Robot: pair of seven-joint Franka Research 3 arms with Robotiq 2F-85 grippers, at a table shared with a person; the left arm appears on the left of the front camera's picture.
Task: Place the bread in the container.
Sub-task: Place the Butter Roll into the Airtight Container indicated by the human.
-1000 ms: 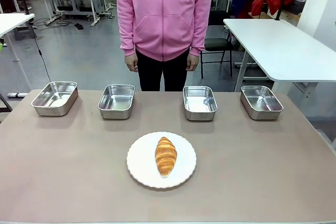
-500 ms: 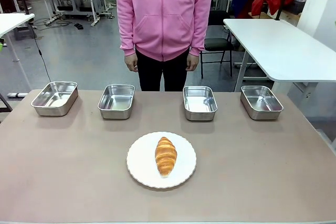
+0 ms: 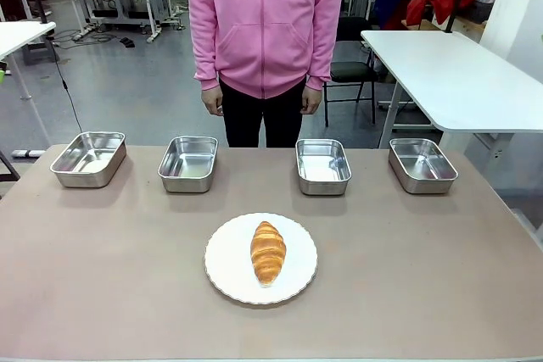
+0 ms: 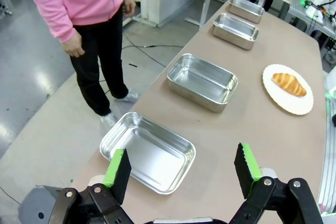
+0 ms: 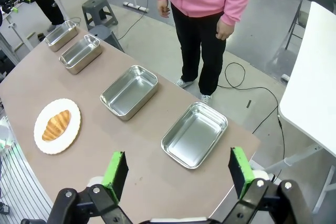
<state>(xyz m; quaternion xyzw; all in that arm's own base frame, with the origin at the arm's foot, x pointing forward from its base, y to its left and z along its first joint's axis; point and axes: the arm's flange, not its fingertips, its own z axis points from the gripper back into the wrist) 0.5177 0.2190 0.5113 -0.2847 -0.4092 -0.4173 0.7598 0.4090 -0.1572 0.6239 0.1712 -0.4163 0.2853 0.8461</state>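
Nearest you, your left gripper (image 4: 181,163) hung above the table (image 3: 102,294) with its green-padded fingers spread wide and nothing between them. Your right gripper (image 5: 177,167) was spread just as wide and was just as empty. In each wrist view the end pan of the row lay just beyond the fingers.

Farther out, the bread (image 3: 268,252) lay on the round white plate (image 3: 227,281), at the middle of the table's width and on your side of the pans. Its long axis ran straight from you toward the person. One tapered tip pointed at the far edge and the other end pointed back at you.

Beyond the plate, four steel pans stood in a row, well apart from each other and from the bread: the leftmost container (image 3: 88,158), the second container (image 3: 188,163), the third container (image 3: 323,166) and the rightmost container (image 3: 422,164). Each showed a bare shiny floor. You could not tell from these pictures which one was meant for the bread.

Past the far edge, a person (image 3: 265,23) in a pink hoodie stood opposite the gap between the two middle pans, arms hanging down.
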